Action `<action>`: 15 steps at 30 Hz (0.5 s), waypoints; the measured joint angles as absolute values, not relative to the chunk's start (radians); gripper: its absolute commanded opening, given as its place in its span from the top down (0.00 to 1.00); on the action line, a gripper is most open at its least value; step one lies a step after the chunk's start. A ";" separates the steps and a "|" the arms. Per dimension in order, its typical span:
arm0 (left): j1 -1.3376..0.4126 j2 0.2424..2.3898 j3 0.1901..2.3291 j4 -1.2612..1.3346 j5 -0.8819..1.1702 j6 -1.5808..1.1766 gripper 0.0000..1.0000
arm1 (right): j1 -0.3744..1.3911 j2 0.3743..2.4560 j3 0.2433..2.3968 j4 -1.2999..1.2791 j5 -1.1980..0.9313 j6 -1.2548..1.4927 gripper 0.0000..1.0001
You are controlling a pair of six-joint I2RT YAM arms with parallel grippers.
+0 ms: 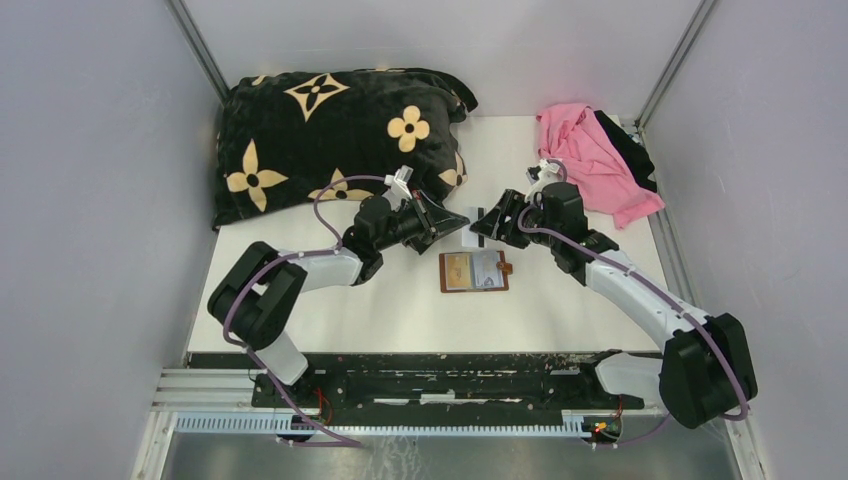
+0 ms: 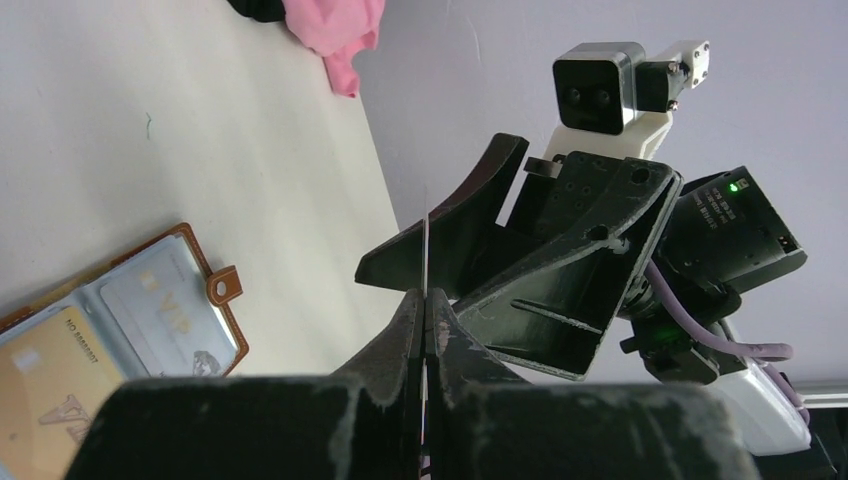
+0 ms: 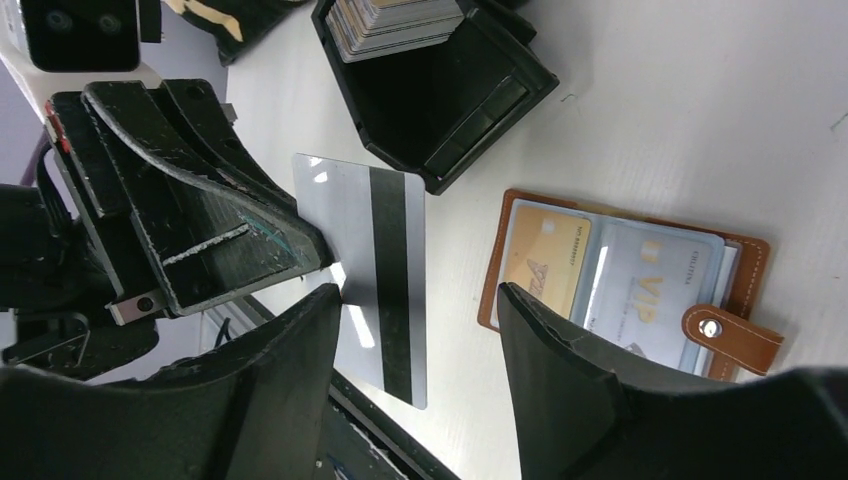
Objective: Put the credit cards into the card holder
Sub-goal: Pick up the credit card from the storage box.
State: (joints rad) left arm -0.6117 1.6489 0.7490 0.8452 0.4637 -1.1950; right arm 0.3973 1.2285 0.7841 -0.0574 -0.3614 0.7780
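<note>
My left gripper (image 1: 460, 222) (image 2: 425, 297) is shut on a silver credit card with a black stripe (image 3: 375, 265) and holds it above the table; in the left wrist view the card (image 2: 425, 240) shows edge-on. My right gripper (image 1: 482, 228) (image 3: 415, 305) is open, its fingers either side of the card's free end without touching it. The brown leather card holder (image 1: 474, 271) (image 3: 745, 250) (image 2: 225, 285) lies open on the table just in front, with an orange-tan card (image 3: 545, 250) and a grey-blue VIP card (image 3: 655, 285) in its pockets.
A black plastic tray (image 3: 450, 100) with a stack of pale cards (image 3: 390, 20) sits just beyond the held card. A black flower-patterned pillow (image 1: 330, 130) lies at the back left. A pink cloth (image 1: 590, 155) lies at the back right.
</note>
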 measured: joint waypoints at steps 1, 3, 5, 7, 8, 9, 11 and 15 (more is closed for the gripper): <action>-0.612 1.652 0.749 0.855 0.467 -1.203 0.97 | 0.397 1.230 0.780 -0.044 -0.366 0.786 0.37; -0.611 1.661 0.749 0.871 0.474 -1.214 0.97 | 0.397 1.232 0.769 -0.015 -0.377 0.804 0.39; -0.610 1.665 0.749 0.876 0.479 -1.220 0.97 | 0.397 1.235 0.764 0.006 -0.386 0.820 0.43; -0.610 1.667 0.749 0.883 0.482 -1.222 0.97 | 0.397 1.238 0.759 0.027 -0.396 0.835 0.51; -0.610 1.667 0.749 0.886 0.482 -1.222 0.97 | 0.397 1.239 0.757 0.038 -0.402 0.842 0.55; -0.610 1.668 0.749 0.888 0.482 -1.222 0.97 | 0.397 1.239 0.754 0.052 -0.410 0.852 0.59; -0.610 1.668 0.749 0.892 0.482 -1.222 0.97 | 0.397 1.239 0.751 0.069 -0.419 0.865 0.69; -0.602 1.674 0.747 0.892 0.481 -1.223 0.97 | 0.390 1.237 0.728 0.112 -0.430 0.895 0.82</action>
